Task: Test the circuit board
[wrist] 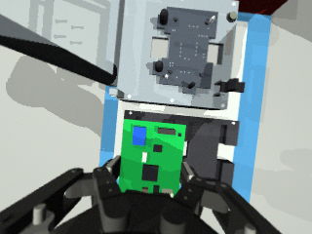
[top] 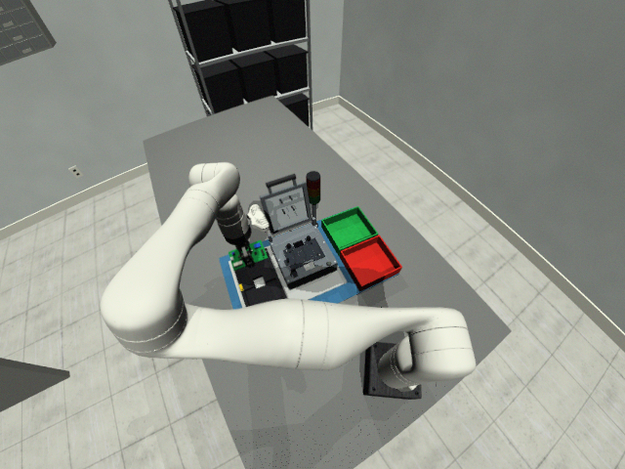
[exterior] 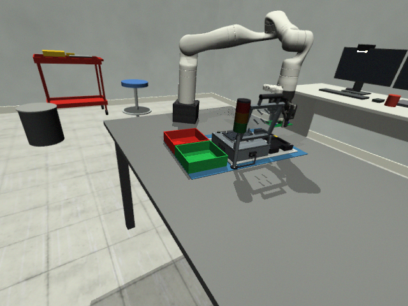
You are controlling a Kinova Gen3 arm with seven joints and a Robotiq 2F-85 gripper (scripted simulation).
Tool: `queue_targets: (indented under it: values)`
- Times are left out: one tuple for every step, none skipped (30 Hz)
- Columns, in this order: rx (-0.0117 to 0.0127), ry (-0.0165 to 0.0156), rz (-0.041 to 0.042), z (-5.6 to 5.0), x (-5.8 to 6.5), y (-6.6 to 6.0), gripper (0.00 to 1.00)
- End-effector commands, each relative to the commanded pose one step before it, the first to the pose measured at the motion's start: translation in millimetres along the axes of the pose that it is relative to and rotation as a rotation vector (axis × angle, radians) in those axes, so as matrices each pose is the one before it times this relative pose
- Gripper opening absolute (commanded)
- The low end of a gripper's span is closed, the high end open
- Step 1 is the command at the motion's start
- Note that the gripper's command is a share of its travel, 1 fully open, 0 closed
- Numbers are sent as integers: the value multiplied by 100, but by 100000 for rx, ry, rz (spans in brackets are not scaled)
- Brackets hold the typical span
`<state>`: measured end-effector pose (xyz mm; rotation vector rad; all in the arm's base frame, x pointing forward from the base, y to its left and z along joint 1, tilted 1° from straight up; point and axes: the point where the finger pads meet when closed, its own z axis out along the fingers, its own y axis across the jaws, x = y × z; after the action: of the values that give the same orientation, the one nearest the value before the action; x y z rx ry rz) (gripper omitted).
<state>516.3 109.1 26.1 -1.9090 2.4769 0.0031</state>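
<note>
Board gripped above the tray

Gripper [wrist: 150, 187] is clamped on the green circuit board [wrist: 153, 157] by its two side edges, holding it lifted over the black tray [wrist: 210, 146], just beside the tester [wrist: 177, 54], whose lid [top: 288, 204] stands open.

No readable text, labels, brands or numbers anywhere. Circuit board [wrist: 152, 158] markings too small to read. Monitor [exterior: 368, 65] on far right desk dark.
</note>
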Motion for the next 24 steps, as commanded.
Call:
queue_targets:
  values:
    - [151, -114, -1, -94, -27, -44, 77]
    - [0, 0, 0, 0, 0, 0, 77]
    - [0, 0, 0, 0, 0, 0, 77]
    - [0, 0, 0, 0, 0, 0, 77]
    - [0, 0, 0, 0, 0, 0, 77]
    - [0, 0, 0, 0, 0, 0, 77]
    - [0, 0, 0, 0, 0, 0, 77]
    - [0, 0, 1, 0, 0, 0, 77]
    - [0, 0, 1, 0, 0, 0, 77]
    - [0, 0, 1, 0, 0, 0, 77]
    - [0, 0, 1, 0, 0, 0, 77]
    - [0, 0, 0, 0, 0, 0, 77]
    - [0, 0, 0, 0, 1, 0, 77]
    - [0, 0, 0, 0, 0, 0, 77]
    - [0, 0, 0, 0, 0, 0, 77]
    - [0, 0, 0, -1, 7, 2, 77]
    - [0, 0, 0, -1, 19, 4, 77]
    - [0, 0, 0, -3, 35, 8, 77]
    - [0, 0, 0, -4, 55, 13, 77]
    - [0, 0, 0, -6, 79, 19, 77]
    - [0, 0, 0, -8, 105, 26, 77]
    - [0, 0, 0, -10, 134, 34, 77]
    - [0, 0, 0, -12, 165, 40, 77]
    - [0, 0, 0, -15, 197, 49, 77]
